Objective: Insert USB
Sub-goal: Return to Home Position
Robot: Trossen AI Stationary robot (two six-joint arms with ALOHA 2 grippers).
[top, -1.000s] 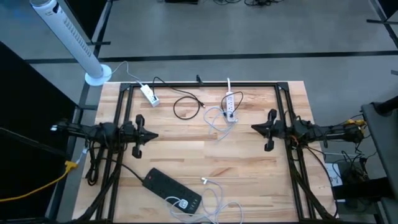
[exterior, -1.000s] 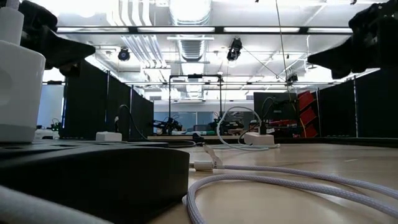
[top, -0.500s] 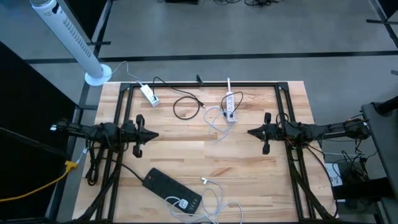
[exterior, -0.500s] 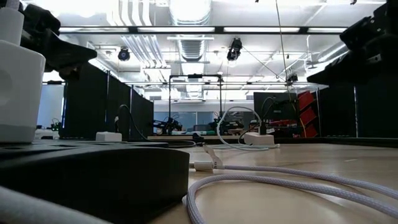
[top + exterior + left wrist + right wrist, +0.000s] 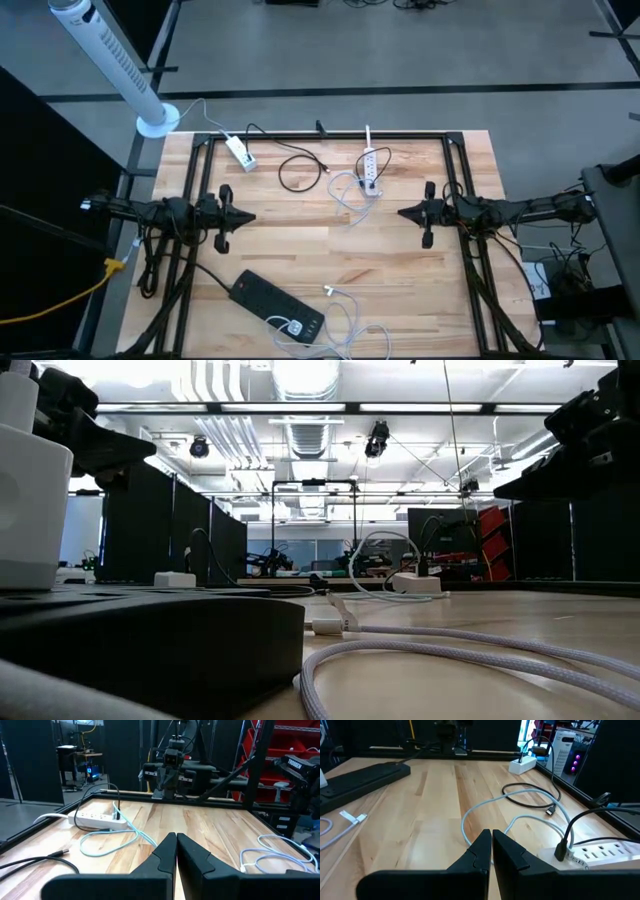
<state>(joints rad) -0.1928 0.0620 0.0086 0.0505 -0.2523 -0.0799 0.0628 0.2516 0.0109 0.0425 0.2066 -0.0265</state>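
At the surface's [image 5: 410, 290] near edge the white charger adapter [image 5: 292, 326] sits in the black outlet [image 5: 265, 293]; left gripper [image 5: 249, 216] and right gripper [image 5: 401, 212] hover, jaws closed — the left wrist view alone shows lettering [image 5: 300, 765], seemingly "TROSSEN".

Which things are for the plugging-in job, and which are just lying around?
For the job: black power strip, white charger adapter on it, white USB cable.
Just lying about: white power strip, looped black cable, small white outlet block.
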